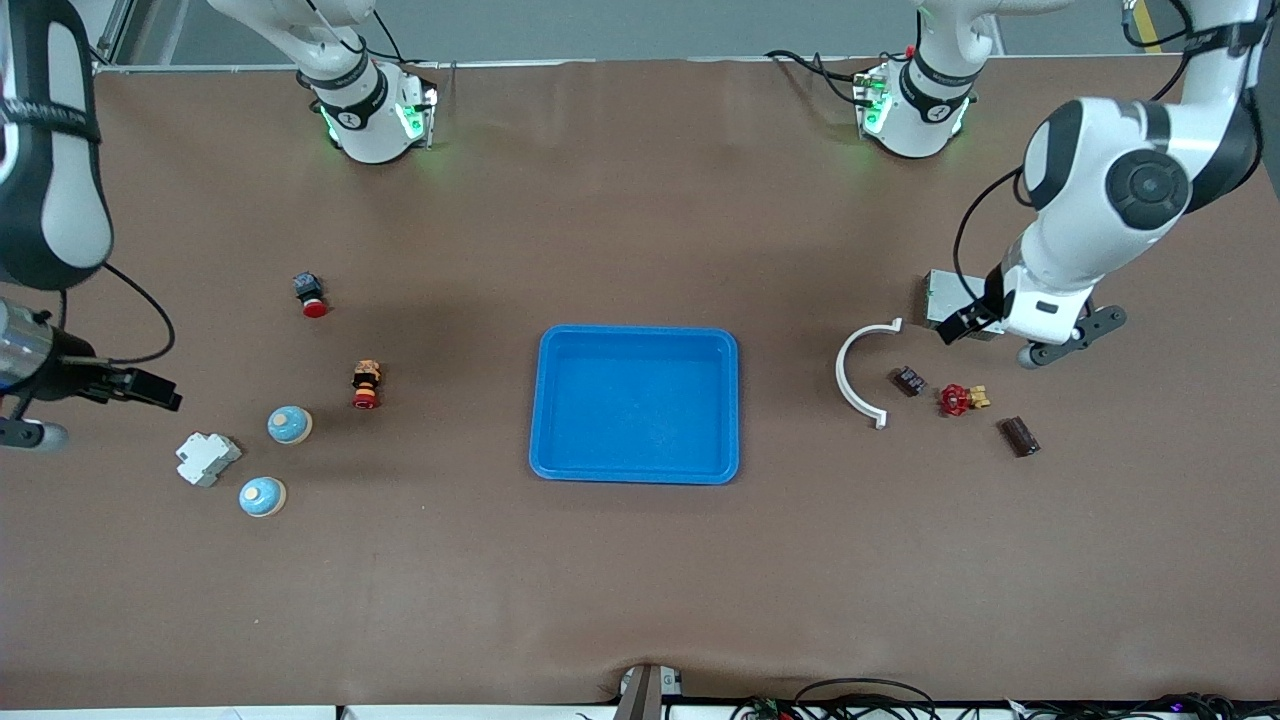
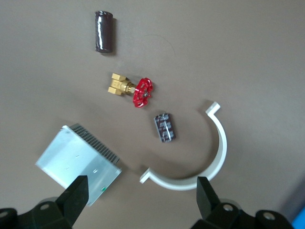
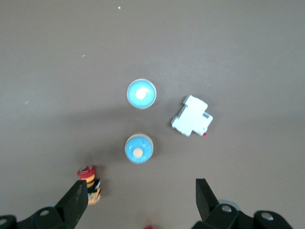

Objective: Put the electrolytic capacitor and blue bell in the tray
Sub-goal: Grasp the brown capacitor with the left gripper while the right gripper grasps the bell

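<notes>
The bright-blue tray (image 1: 637, 404) lies mid-table with nothing in it. The dark brown cylindrical capacitor (image 1: 1020, 437) lies toward the left arm's end; it also shows in the left wrist view (image 2: 104, 31). Two blue bells (image 1: 289, 425) (image 1: 262, 496) stand toward the right arm's end, and both show in the right wrist view (image 3: 138, 148) (image 3: 141, 93). My left gripper (image 2: 141, 198) is open and empty, over the table between the grey box and the white clamp. My right gripper (image 3: 140, 198) is open and empty, over the table beside the bell that lies farther from the front camera.
A grey metal box (image 1: 950, 300), white curved clamp (image 1: 860, 372), small dark patterned component (image 1: 908, 380) and red-handled brass valve (image 1: 960, 399) lie near the capacitor. A white breaker (image 1: 207, 458) and two small red-ended toy figures (image 1: 366, 385) (image 1: 310, 293) stand near the bells.
</notes>
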Controlling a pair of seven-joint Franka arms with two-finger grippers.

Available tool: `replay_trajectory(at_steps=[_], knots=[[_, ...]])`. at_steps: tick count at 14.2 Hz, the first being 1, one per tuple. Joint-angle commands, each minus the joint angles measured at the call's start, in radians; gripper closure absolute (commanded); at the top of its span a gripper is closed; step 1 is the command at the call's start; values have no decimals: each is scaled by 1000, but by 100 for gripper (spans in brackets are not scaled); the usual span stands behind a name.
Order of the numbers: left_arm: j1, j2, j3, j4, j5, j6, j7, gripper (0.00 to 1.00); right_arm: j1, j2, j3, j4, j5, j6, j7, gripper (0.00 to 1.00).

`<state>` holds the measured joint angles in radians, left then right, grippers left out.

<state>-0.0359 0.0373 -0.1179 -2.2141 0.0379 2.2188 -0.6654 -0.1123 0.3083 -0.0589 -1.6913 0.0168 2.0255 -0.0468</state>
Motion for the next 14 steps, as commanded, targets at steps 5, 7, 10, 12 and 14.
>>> replay_trajectory(at_steps=[5,7,10,12,14], knots=[[10,222,-2,-9,-12,272,-97,7,-4,218,16,59,21,188,27,0],[10,275,0,-10,-12,335,-100,15,-4,270,16,68,26,217,27,0],[22,314,0,-25,-12,415,-102,16,9,336,18,99,43,255,30,0],[22,340,0,-26,-12,430,-103,27,22,353,16,101,43,268,51,0],[22,352,0,-26,-12,450,-102,51,29,370,16,111,42,280,64,0]])
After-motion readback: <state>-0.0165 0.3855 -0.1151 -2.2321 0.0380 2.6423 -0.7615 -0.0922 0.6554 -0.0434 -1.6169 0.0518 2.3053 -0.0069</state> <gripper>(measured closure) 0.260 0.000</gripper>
